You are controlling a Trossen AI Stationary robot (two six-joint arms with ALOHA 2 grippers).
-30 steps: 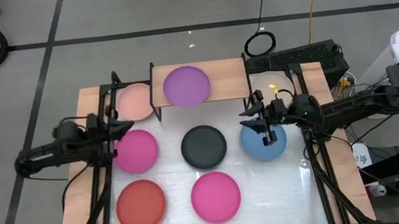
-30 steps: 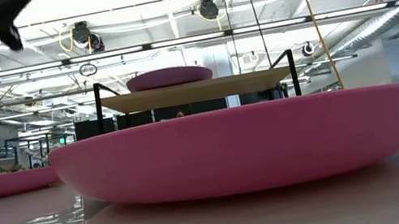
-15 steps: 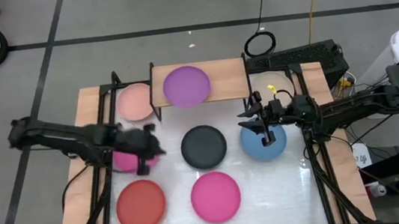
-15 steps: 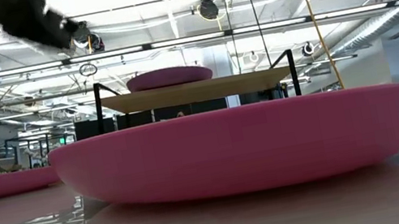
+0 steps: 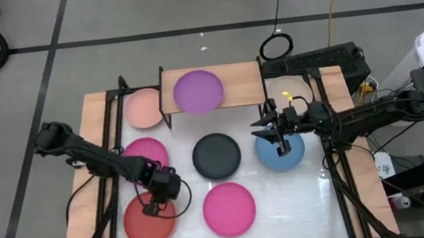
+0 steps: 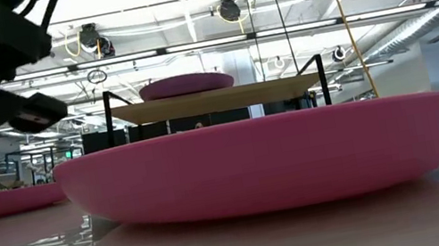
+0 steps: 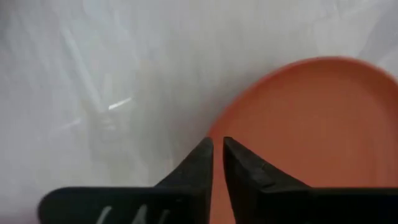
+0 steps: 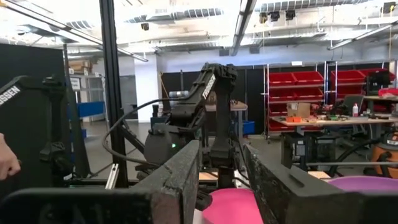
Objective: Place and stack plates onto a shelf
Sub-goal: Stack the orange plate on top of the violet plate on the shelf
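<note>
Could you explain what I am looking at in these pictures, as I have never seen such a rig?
Two dark robot arms work at a white table. One picture looks down from above, one sits at table height, and two come from the arms' wrists. Coloured plates lie on the table; a purple plate already sits on the small wooden shelf. The left pincer is low over the red plate, fingers nearly together, holding nothing. The right pincer waits above the blue plate, slightly open and empty.
</note>
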